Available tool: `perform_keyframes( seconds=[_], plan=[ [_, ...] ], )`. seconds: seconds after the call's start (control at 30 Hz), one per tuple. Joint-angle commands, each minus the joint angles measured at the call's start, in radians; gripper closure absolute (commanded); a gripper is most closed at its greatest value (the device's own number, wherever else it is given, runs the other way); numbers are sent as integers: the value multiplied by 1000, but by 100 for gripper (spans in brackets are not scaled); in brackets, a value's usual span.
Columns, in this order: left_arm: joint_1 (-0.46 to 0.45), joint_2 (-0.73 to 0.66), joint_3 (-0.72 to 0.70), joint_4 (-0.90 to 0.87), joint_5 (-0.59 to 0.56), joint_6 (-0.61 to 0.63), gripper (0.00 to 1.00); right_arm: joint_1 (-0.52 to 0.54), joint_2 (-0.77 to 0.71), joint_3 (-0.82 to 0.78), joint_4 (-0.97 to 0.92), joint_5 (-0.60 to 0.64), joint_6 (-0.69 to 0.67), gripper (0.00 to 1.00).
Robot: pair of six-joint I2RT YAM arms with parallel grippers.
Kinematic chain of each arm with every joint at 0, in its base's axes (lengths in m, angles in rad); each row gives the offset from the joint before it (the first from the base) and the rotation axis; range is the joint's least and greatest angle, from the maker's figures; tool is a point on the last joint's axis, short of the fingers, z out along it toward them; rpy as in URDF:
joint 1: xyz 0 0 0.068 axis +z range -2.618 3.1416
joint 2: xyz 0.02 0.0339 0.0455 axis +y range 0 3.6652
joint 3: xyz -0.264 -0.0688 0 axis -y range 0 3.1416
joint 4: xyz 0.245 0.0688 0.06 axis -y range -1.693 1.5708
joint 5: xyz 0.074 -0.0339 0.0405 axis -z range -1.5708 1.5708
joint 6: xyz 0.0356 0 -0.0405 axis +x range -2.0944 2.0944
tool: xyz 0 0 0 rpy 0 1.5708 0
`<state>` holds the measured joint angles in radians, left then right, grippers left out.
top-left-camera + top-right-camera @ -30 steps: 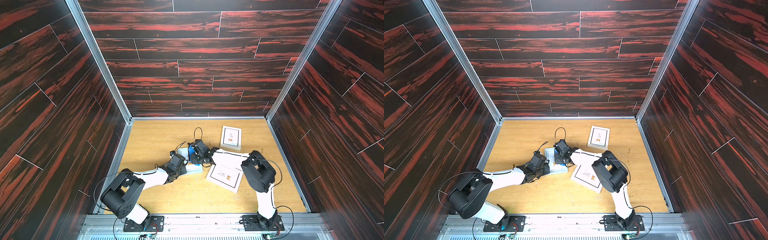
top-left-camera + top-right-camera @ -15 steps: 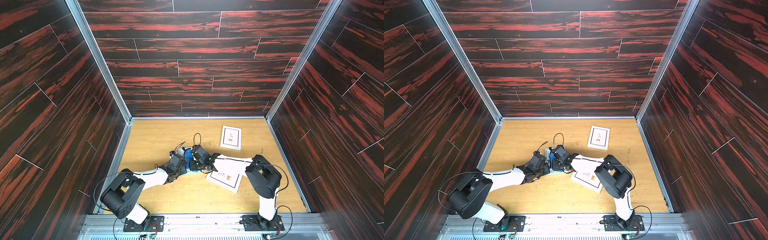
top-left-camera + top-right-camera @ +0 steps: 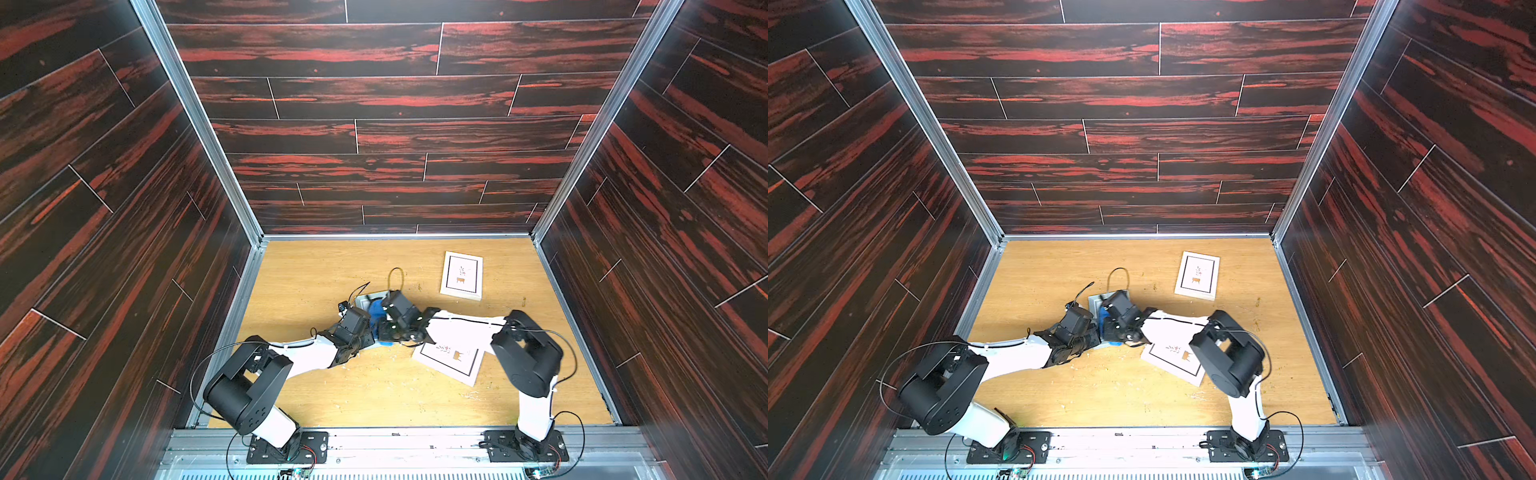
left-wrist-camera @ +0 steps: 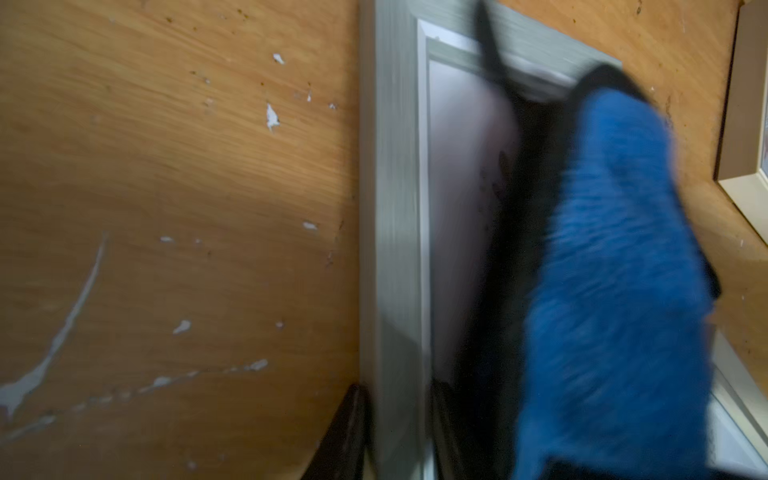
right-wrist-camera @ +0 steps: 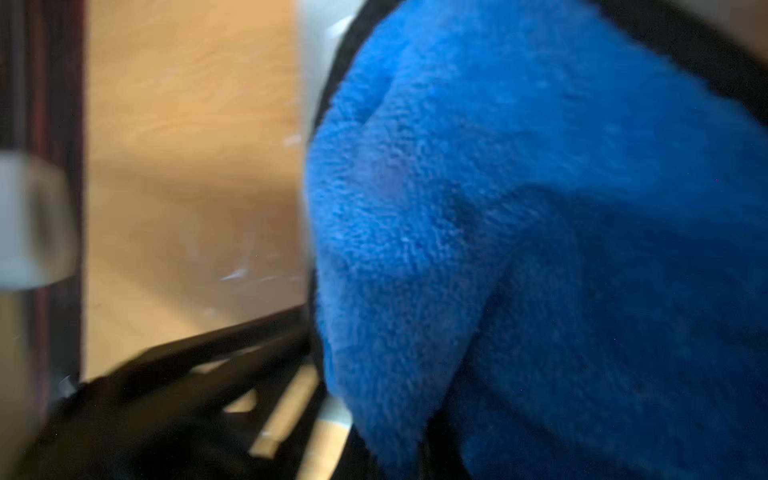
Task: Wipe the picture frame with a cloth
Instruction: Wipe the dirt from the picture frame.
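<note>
Clamping one rail of the grey picture frame [image 4: 390, 208] with the left fingers [image 4: 341, 440], set narrow, one on either side of it; likely to anchor the frame flat against sliding across the wooden surface [image 4: 166, 187]. Gripping the blue cloth [image 5: 540, 249] in the right fingers [image 3: 390, 328], closed tight and buried in the pile; bunched, probably to make a thick pad. Pressing that pad on the glass, beside the clamped rail, close to the left grip. Judged mid-wipe. Left aside: one white frame [image 3: 462, 275] farther back, another white frame [image 3: 451, 360] beneath the right arm.
</note>
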<state>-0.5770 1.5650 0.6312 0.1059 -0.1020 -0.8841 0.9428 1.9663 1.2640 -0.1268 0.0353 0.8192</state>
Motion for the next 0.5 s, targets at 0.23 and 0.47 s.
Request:
perform_keyframes(
  seconds=[0.23, 0.47],
  plan=[
    [-1, 46, -33, -84, 7, -24, 77, -117, -73, -189, -32, 41, 43, 100],
    [-3, 45, -28, -94, 15, -8, 77, -16, 38, 17, -96, 26, 4, 100]
  ],
)
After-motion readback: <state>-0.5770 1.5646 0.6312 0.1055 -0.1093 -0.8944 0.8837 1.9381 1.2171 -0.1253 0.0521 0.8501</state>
